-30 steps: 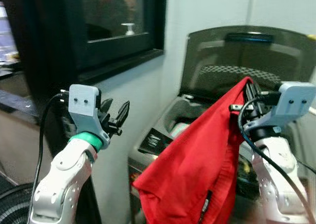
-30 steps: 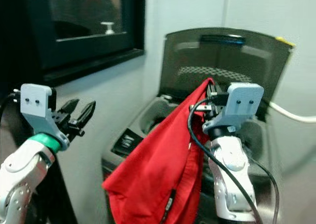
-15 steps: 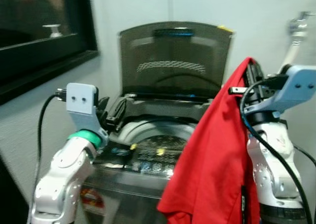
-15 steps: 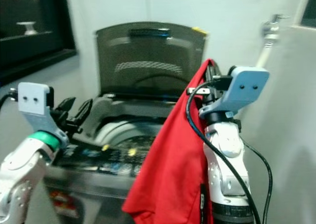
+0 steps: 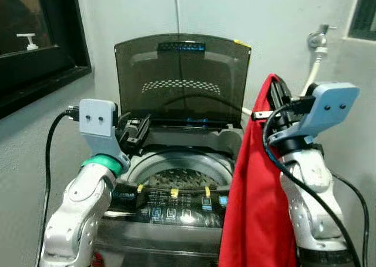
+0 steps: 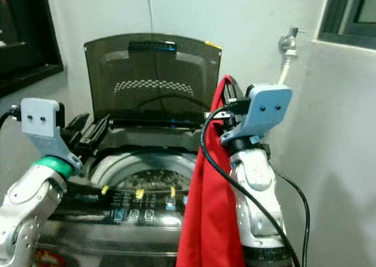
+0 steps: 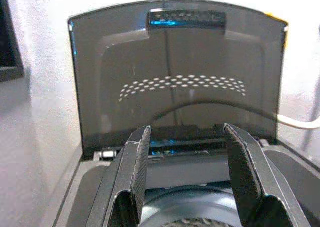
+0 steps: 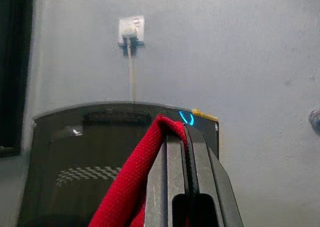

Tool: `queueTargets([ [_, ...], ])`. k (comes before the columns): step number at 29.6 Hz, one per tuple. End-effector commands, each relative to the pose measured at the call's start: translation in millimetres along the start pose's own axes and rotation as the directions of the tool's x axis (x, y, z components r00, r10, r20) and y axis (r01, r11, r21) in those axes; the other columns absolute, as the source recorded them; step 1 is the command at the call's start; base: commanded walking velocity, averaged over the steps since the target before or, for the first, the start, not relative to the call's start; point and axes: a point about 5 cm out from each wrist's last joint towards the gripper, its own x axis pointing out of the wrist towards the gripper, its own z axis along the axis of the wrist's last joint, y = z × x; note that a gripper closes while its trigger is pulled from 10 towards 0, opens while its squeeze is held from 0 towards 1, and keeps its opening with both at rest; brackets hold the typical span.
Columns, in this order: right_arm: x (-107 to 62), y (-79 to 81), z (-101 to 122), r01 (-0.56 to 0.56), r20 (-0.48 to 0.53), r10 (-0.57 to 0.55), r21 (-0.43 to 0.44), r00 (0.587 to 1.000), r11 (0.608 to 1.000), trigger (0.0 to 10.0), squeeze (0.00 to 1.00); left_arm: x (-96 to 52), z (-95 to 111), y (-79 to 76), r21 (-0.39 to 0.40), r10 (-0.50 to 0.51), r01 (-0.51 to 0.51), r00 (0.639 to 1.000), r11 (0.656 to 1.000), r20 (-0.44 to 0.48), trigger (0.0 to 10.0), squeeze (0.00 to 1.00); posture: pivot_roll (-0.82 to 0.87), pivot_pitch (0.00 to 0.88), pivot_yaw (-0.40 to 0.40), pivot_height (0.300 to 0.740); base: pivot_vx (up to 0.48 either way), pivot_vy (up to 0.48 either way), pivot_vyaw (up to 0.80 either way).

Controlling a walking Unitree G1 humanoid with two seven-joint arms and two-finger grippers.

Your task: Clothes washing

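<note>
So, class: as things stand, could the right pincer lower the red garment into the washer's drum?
Probably yes: the lid stands raised, the drum lies open, and the right pincer, shut on the red garment, is beside the opening.

Two silver arms are raised in front of the body, each bent at the elbow with the forearm angled upward. The left arm is banded with a green ring just below a grey wrist block, and a black cable is looped from that block. The left gripper (image 7: pixel 186 179) is held level, its two long black fingers spread apart with nothing between them. The right gripper (image 8: pixel 186 152) is lifted slightly higher, its fingers pressed tightly together. A black cable is draped down the right forearm.
</note>
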Motion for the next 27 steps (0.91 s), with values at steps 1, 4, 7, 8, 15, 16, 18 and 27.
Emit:
queueTargets([
  [1,0.9,1.3,3.4,-0.003,0.020,0.003,0.004,1.000,1.000,10.0,0.00,-1.5,-5.1,2.3,0.015,0.006,-0.006,1.000,1.000,-0.020,10.0,0.00,0.07,0.036,0.063,0.740,0.000,0.000,0.00],
  [4,-0.6,0.3,2.1,-0.001,0.015,0.001,-0.003,1.000,1.000,10.0,0.00,-1.7,-7.5,-1.6,0.014,-0.015,0.015,0.999,1.000,-0.029,10.0,0.00,0.06,0.034,0.065,0.740,0.000,0.000,0.00],
  [7,-0.9,0.1,1.9,0.000,0.015,0.001,-0.004,1.000,1.000,10.0,0.00,-1.7,-7.6,-2.6,0.013,-0.017,0.018,0.999,1.000,-0.029,10.0,0.00,0.06,0.033,0.065,0.740,0.000,0.000,0.00],
  [8,-1.1,0.1,1.8,-0.001,0.015,0.001,-0.006,1.000,1.000,10.0,0.00,-1.5,-7.7,-3.6,0.015,-0.022,0.022,0.999,1.000,-0.030,10.0,0.00,0.06,0.033,0.066,0.740,0.000,0.000,0.00],
  [15,-2.3,-0.9,1.2,0.003,0.012,-0.003,-0.014,1.000,1.000,10.0,0.00,-2.1,-8.5,-9.4,0.003,-0.061,0.061,0.998,0.998,-0.035,10.0,0.00,0.06,0.028,0.069,0.740,0.000,0.000,0.00],
  [16,-2.6,-1.3,1.1,0.006,0.012,-0.006,-0.017,1.000,1.000,10.0,0.00,-2.5,-8.6,-10.2,-0.001,-0.067,0.067,0.997,0.998,-0.035,10.0,0.00,0.06,0.028,0.069,0.740,0.000,0.000,0.00],
  [18,-2.8,-2.2,1.4,0.012,0.015,-0.012,-0.022,1.000,1.000,10.0,0.00,-2.8,-8.9,-10.6,-0.013,-0.068,0.067,0.997,0.998,-0.036,10.0,0.00,0.06,0.027,0.070,0.740,0.000,0.000,0.00],
  [27,-2.2,-1.2,2.8,0.001,0.026,0.000,-0.043,1.000,0.999,10.0,0.00,-2.5,-8.5,-10.3,-0.024,-0.067,0.067,0.997,0.998,-0.035,10.0,0.00,0.06,0.028,0.069,0.740,0.000,0.000,0.00],
])
